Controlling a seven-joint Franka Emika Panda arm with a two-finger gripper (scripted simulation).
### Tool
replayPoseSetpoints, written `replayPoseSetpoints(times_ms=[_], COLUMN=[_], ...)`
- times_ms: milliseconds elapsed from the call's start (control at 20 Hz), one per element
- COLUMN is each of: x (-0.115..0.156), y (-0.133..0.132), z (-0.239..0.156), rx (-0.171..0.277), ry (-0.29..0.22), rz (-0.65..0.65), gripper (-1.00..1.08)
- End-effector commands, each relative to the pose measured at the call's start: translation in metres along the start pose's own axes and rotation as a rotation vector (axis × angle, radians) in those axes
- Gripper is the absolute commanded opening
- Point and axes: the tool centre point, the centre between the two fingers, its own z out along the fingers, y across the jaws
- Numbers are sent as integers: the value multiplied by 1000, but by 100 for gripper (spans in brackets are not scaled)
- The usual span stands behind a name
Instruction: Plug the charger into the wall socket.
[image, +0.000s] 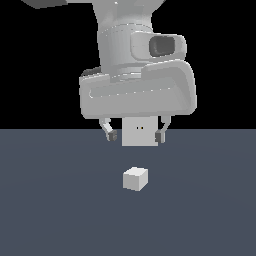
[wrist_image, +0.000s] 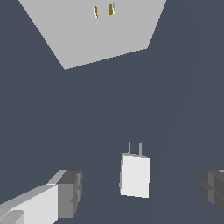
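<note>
White charger (image: 135, 179) sits on the dark slate-blue desk (image: 50, 210), apart from everything and nearer the exterior camera than the gripper (image: 134, 135), which hangs above the surface with its fingers spread wide and nothing between them. Behind the gripper the wall socket (image: 137, 133) stands upright, partly hidden by the arm's hand. Only the wrist view shows the charger's two thin prongs (wrist_image: 134, 148) — they point toward the socket plate, where two small slots (wrist_image: 103, 10) are plain. The exterior view alone shows the room — flat black beyond the desk.
</note>
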Motion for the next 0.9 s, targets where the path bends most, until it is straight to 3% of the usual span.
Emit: replayPoseSetpoints(times_ms=[0, 450, 850], x=[-4, -14, -15], y=[2, 6, 6], z=[5, 17, 20], rx=[-5, -20, -22], ry=[19, 59, 63], rz=[29, 92, 100], gripper=[100, 100, 100])
